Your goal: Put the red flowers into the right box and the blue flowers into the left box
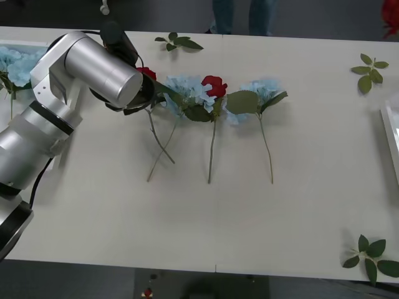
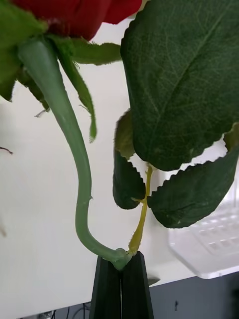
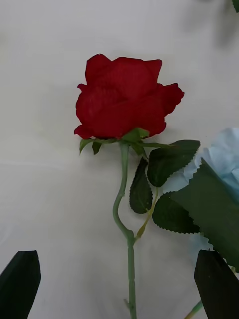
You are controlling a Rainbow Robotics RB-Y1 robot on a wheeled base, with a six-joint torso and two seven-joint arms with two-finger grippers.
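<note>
Black fingers (image 2: 119,284) of the right gripper (image 2: 119,266) are pinched closed on the stem of a red rose (image 2: 74,15), its head and leaves rising beyond them, with a ribbed corner of the right box (image 2: 209,249) on the worktop below. Farther off, the left gripper (image 3: 119,284) hangs over another red rose (image 3: 124,97) on the white worktop (image 1: 249,218), fingers (image 3: 20,281) spread wide to either side of its stem. That stem runs straight back between the fingers, the head pointing away from them, so a straight descent would likely put the stem in the gap. A pale blue flower (image 3: 224,154) overlaps this rose's leaves on one side and could be caught in the grasp. In the front view, the left arm reaches over that end of the flower row, plainly the nearer arm to this rose. Beyond the rose along the row lie a blue flower (image 1: 187,90), a further red rose (image 1: 215,86) and a last blue flower (image 1: 262,90). Behind the left arm, blue flowers (image 1: 15,65) already rest in the left box (image 1: 25,43).
</note>
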